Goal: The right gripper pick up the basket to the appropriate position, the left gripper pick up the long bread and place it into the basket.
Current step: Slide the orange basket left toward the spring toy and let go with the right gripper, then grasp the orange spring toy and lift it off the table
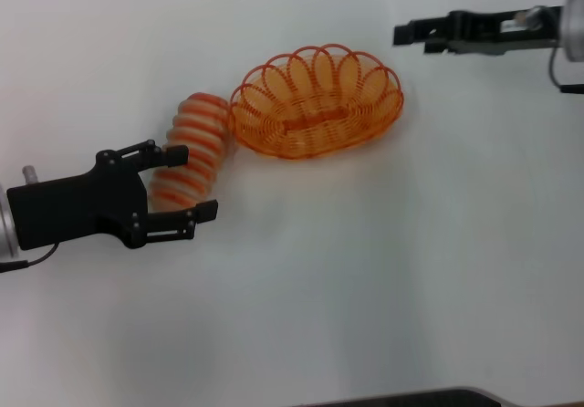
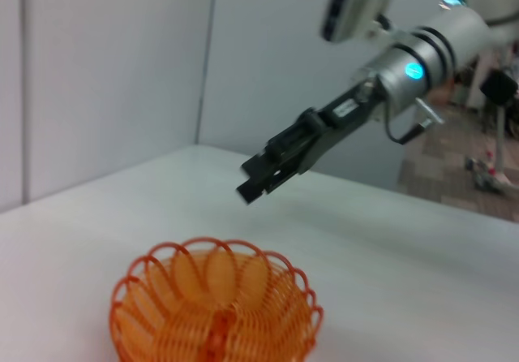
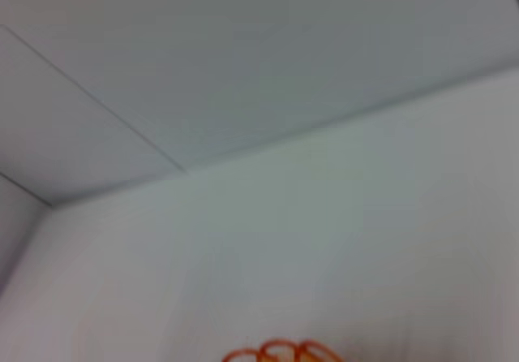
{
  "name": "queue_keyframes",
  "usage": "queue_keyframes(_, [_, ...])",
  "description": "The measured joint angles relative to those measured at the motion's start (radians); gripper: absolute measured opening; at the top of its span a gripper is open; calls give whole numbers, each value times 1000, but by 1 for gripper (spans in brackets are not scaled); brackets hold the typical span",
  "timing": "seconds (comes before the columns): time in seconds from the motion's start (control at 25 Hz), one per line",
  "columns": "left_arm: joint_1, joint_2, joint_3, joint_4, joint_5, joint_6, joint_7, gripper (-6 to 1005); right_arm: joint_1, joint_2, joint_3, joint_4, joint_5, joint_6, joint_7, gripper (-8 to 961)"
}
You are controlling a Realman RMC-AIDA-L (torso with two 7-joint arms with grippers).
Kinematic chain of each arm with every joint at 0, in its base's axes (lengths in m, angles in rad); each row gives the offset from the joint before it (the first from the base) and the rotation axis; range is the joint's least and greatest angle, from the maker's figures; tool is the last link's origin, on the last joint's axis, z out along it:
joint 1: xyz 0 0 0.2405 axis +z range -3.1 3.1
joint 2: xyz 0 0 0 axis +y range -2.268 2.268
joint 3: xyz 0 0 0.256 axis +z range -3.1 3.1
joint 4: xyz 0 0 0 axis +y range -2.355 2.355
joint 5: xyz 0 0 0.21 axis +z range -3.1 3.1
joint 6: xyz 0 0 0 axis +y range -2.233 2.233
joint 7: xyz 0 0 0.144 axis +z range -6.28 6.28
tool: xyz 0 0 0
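Note:
The orange wire basket (image 1: 274, 83) stands on the white table, back of centre. It also shows in the left wrist view (image 2: 212, 245), and a bit of its rim shows in the right wrist view (image 3: 280, 351). The long bread (image 1: 195, 133), cream with orange ridges, lies right beside the basket's left end. My left gripper (image 1: 190, 184) is open, with its fingers above the bread's near end. My right gripper (image 1: 408, 34) hangs in the air at the back right, just beyond the basket's right end, holding nothing; it also shows in the left wrist view (image 2: 250, 181).
The white table (image 1: 383, 270) spreads to the front and right. A dark edge (image 1: 420, 398) shows at the bottom of the head view. Grey wall panels stand behind the table in the wrist views.

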Motion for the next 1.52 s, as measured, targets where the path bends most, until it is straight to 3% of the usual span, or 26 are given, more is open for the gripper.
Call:
queue_keyframes(0.2, [5,-9,-89,-2,0,-2,-35,872,-89,-7,97,2,197,-63,-247,731])
queue_keyframes(0.36, [14,-22,-175,-6,0,-1,-67,873,-163,3,150,10,322,-129,-472,731])
queue_keyframes(0.64, [9,-26,-304,-72,-1,-12,-109,873,-252,21,170,44,361,-250,-803,726])
queue_keyframes(0.84, [6,-29,-300,-85,4,-12,-158,872,-301,21,177,97,356,-338,-1031,725])
queue_keyframes(1.2, [0,-27,-288,-105,6,-10,-171,872,-339,24,182,152,252,-359,-1229,727])
queue_keyframes(1.52, [-6,-11,-86,-104,13,-19,-223,871,-336,18,181,162,134,-358,-1301,726])
